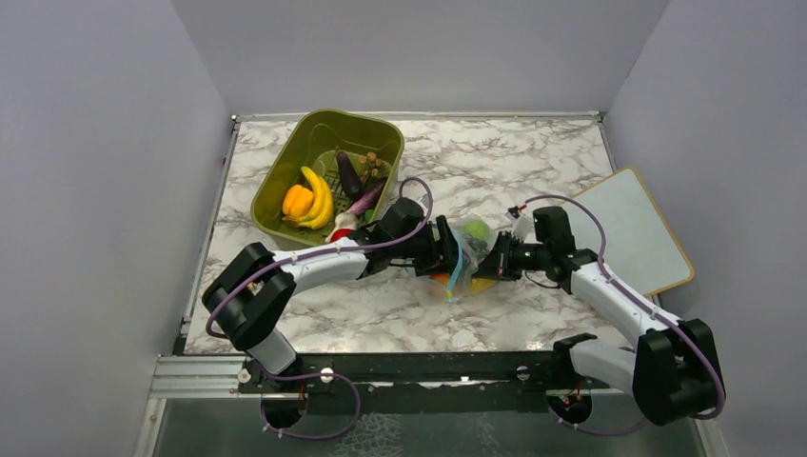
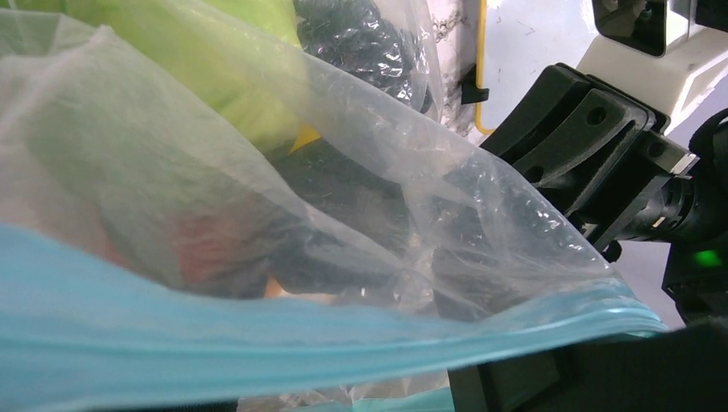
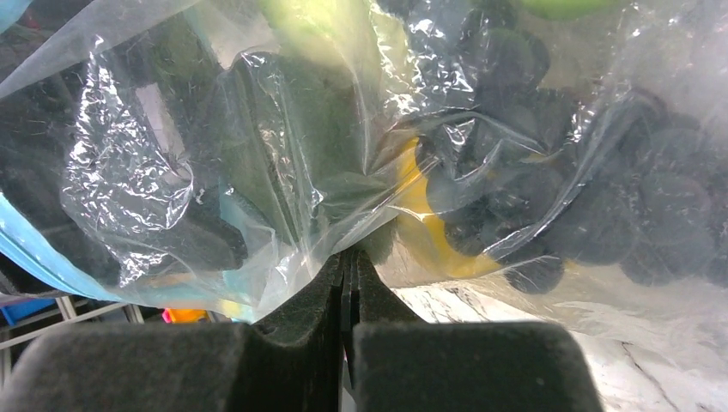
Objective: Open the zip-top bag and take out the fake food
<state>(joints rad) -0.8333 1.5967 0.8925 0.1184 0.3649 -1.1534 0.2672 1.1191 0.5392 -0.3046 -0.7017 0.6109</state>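
Note:
The clear zip-top bag (image 1: pixel 468 249) hangs between my two grippers at the table's middle, its blue zipper strip (image 1: pixel 456 267) on the left side. Fake food shows through the film: a light green piece (image 1: pixel 478 229), a yellow piece (image 3: pixel 421 206), a dark purple lumpy piece (image 3: pixel 549 197) and something peach-orange (image 2: pixel 206 253). My right gripper (image 3: pixel 348 257) is shut on a fold of the bag's film. My left gripper (image 1: pixel 445 252) is at the bag's mouth. The zipper strip (image 2: pixel 257 335) runs across its view, and one dark finger (image 2: pixel 532 378) shows far to the right, so the jaws stand apart.
An olive-green basket (image 1: pixel 284 164) at the back left holds a banana bunch (image 1: pixel 319 195), an orange pepper (image 1: pixel 297 200) and an eggplant (image 1: pixel 348 173). A white board (image 1: pixel 628 228) lies at the right edge. Grey walls close in three sides.

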